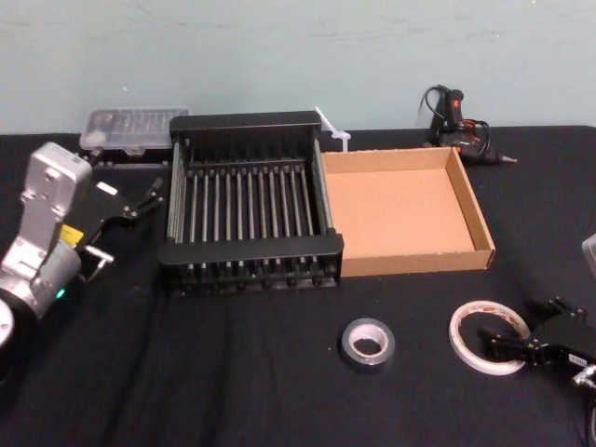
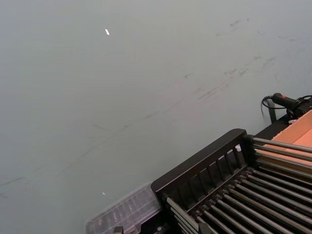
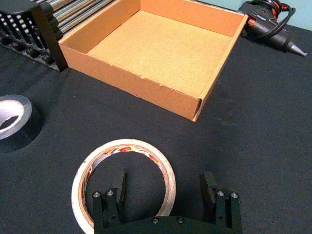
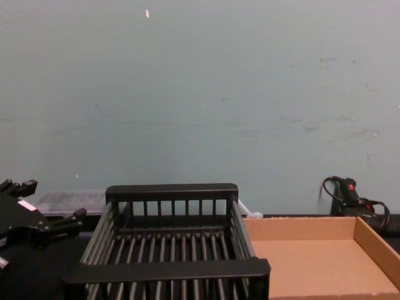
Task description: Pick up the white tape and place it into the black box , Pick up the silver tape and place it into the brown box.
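1. One roll is up for the first pick: white tape (image 1: 460,331) lies flat in front of brown box's (image 1: 410,262) right corner, hole upward.
2. Right gripper (image 3: 164,184), the nearer arm, straddles the roll's wall with fingers apart, one inside the ring and one outside.
3. Silver tape (image 1: 367,344) sits in front of brown box's left corner; black box (image 1: 251,250) abuts brown box's left wall.
4. Left gripper (image 1: 126,223), fingers apart, hangs left of black box, well away from brown box.

Table (image 1: 233,372) bears black box (image 1: 247,250), brown box (image 1: 419,262), white tape (image 1: 458,337), silver tape (image 1: 384,352).
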`<state>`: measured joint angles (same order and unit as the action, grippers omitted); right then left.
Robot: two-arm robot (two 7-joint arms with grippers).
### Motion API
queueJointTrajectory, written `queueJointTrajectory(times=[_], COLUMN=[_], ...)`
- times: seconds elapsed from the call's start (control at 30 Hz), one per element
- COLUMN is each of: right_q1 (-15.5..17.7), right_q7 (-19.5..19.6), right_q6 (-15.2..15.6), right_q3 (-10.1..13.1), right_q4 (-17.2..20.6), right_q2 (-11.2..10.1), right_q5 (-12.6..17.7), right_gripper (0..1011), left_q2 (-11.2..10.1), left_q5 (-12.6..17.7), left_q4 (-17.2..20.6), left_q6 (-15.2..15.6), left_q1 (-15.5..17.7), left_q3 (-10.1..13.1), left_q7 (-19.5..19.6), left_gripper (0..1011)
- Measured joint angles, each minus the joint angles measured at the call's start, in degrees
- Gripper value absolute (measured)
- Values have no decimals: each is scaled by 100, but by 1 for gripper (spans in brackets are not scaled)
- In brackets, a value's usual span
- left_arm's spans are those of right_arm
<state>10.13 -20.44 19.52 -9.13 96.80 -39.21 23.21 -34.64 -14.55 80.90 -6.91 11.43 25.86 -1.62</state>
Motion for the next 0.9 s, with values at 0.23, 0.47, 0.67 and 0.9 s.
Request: queueJointTrajectory(times=[0.23,0.47,0.67,0.9], right_q1=[2,4,5,4], right_q7=[-3,0,0,0], right_q6=[2,2,2,0], right_q3=[2,3,3,4], right_q4=[-1,-1,2,2], right_q2=[13,12,9,8], right_q5=[-10,-11,-10,-10], right_gripper=[1002,1002,1002,1002], left_q2=[0,0,0,0], left_q5=[0,0,0,0], left_q4=[0,0,0,0], left_q6=[0,0,0,0], left_q1=[0,0,0,0], left_q3=[0,0,0,0], left_q7=[0,0,0,0], left_gripper=[1001,1001,1001,1001])
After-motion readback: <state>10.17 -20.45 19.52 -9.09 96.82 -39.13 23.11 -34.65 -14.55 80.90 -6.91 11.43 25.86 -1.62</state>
